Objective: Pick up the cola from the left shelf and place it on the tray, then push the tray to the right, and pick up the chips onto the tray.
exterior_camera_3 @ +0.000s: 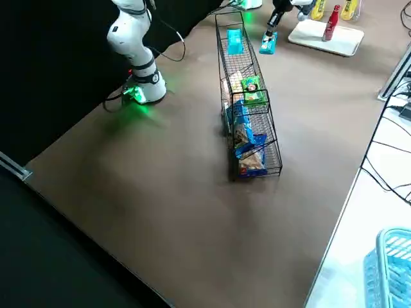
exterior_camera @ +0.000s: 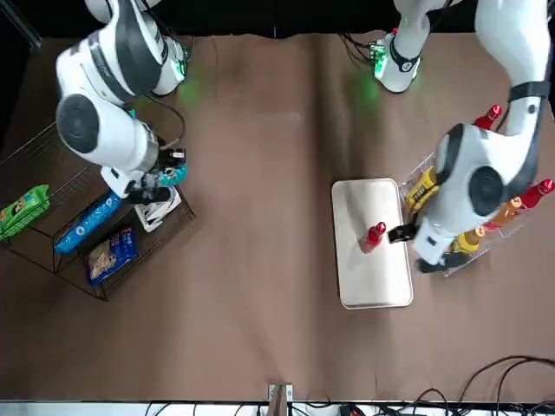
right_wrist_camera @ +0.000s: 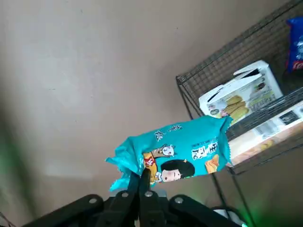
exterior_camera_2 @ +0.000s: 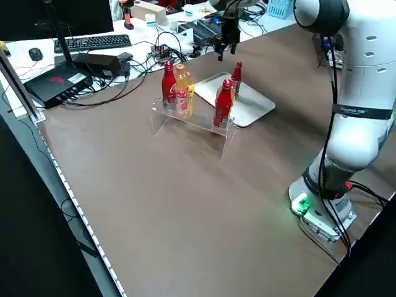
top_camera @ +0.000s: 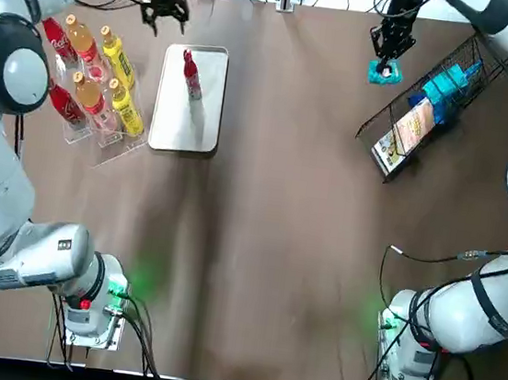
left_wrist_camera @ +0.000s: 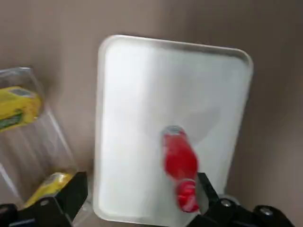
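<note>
At the upper left of the top view, the cola [top_camera: 191, 73] stands upright on the tray [top_camera: 188, 126]. The left gripper [top_camera: 164, 14] is just off the tray's far corner, jaws spread wide. At upper right, the right gripper [top_camera: 385, 58] pinches the teal chips bag [top_camera: 385, 73] beside the wire rack [top_camera: 414, 83].

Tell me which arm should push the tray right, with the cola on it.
Left. The left jaws hang open by the far corner of the tray, on the shelf side, likely able to shove it. The right jaws are shut on the chips bag.
</note>
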